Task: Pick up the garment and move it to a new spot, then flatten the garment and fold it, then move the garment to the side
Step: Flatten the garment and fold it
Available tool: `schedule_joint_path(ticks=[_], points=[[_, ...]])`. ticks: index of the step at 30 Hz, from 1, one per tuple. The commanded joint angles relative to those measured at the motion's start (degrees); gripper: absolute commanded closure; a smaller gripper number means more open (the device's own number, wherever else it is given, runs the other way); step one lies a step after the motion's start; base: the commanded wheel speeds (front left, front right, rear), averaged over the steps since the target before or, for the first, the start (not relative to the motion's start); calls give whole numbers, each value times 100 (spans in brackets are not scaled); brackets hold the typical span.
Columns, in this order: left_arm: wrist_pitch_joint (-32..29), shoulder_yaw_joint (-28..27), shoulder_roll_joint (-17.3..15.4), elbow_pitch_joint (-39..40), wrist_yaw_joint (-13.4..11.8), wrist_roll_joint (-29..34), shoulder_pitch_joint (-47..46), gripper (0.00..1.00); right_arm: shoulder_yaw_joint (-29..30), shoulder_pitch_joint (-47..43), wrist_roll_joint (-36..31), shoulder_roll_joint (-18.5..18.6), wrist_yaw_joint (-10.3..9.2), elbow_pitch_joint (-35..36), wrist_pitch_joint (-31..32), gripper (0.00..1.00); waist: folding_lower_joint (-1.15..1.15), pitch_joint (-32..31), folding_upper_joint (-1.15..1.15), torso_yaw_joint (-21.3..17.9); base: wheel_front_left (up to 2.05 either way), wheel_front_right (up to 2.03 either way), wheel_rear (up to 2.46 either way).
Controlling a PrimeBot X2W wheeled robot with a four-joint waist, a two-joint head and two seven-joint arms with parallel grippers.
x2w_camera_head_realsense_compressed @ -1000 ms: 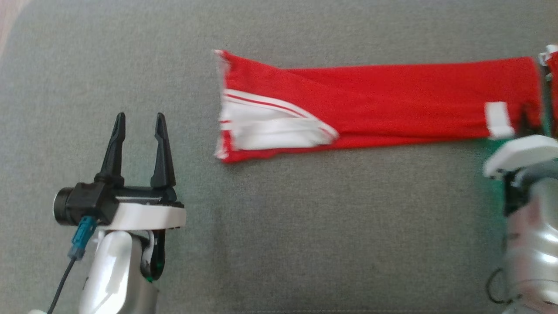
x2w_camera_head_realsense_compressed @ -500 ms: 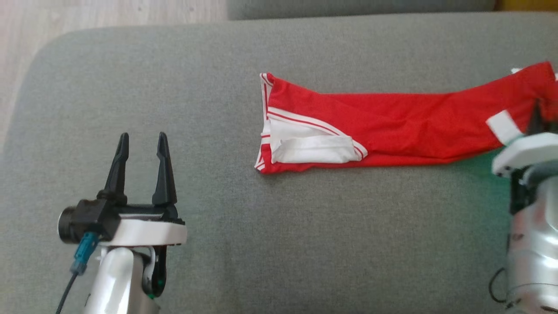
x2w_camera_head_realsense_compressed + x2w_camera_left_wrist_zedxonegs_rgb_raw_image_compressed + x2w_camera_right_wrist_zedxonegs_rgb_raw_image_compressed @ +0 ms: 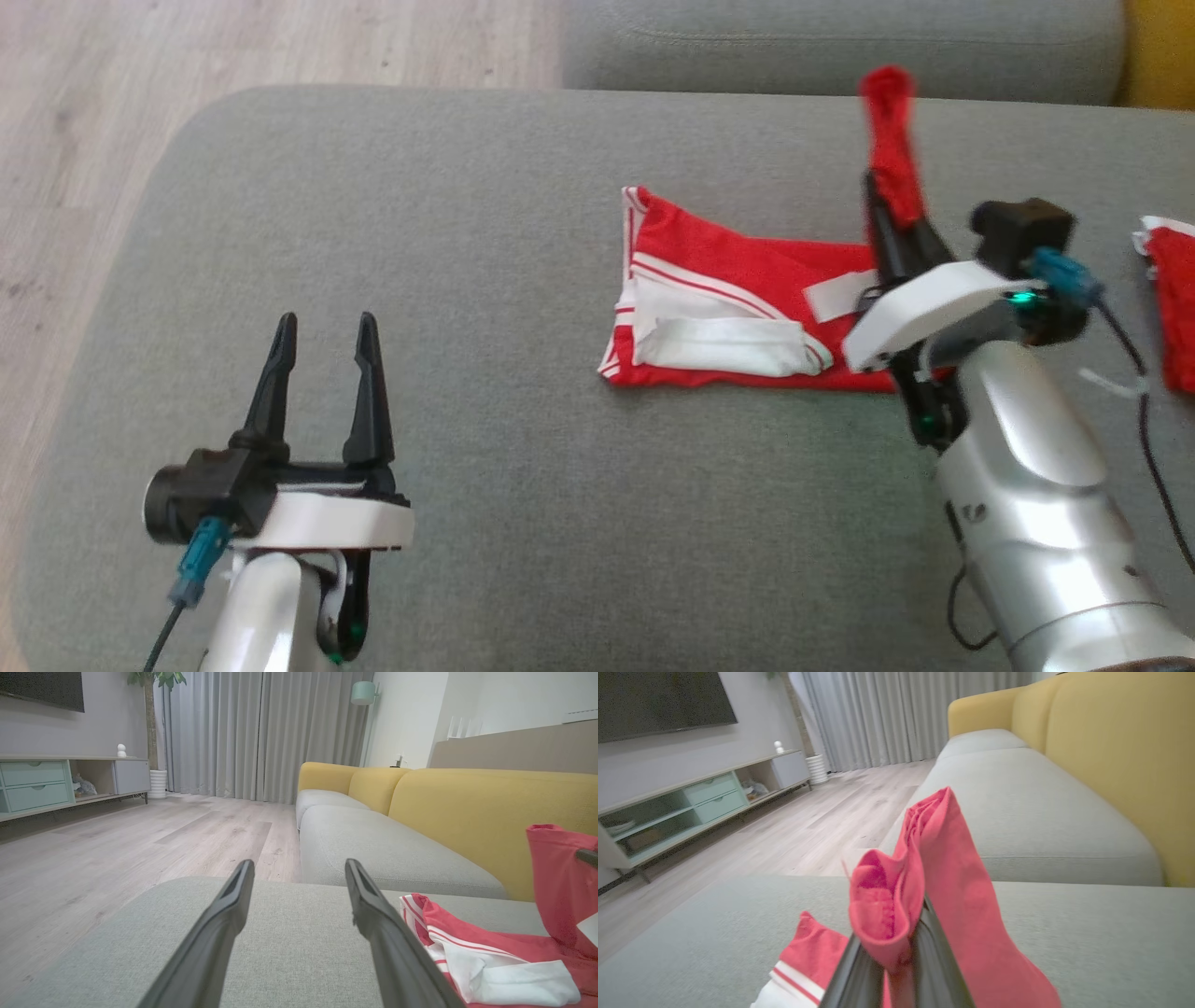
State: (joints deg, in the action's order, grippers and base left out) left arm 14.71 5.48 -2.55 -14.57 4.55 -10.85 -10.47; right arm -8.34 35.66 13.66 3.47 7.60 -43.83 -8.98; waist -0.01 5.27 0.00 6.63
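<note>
The garment [image 3: 719, 271], red with white stripes and a white panel, lies on the grey sofa cushion [image 3: 523, 467]. Its right end is lifted and doubled back toward the left end. My right gripper [image 3: 887, 201] is shut on that raised red end, which sticks up past the fingertips. In the right wrist view the gripper [image 3: 896, 952] pinches a bunched fold of the garment [image 3: 952, 872]. My left gripper [image 3: 325, 327] stands open and empty over the cushion, well left of the garment. The left wrist view shows that gripper [image 3: 299, 870] open, with the garment [image 3: 472, 952] at the lower right.
Another red cloth piece [image 3: 1174, 317] lies at the right edge of the cushion. A second grey seat [image 3: 840, 42] lies beyond it, with a yellow backrest [image 3: 490, 807] at the far right. Wooden floor [image 3: 140, 103] borders the cushion on the left.
The camera has shifted. My right gripper has lifted the garment's right end and carried it leftward over the rest, so the garment lies shorter. The left gripper stays open in place.
</note>
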Motion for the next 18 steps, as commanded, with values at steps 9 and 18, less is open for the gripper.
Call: schedule_joint_path(ticks=[9, 18], points=[[29, 117, -33, 96, -50, -177, -360, 0, -1319, 149, 698, -58, -11, 159, 157, 100, 1, 245, 0, 378, 0, 0, 0], [29, 531, -33, -88, -84, -299, -630, 0, -1980, 172, 1158, -58, -11, -463, 68, 100, 1, 170, 0, 736, 0, 0, 0]])
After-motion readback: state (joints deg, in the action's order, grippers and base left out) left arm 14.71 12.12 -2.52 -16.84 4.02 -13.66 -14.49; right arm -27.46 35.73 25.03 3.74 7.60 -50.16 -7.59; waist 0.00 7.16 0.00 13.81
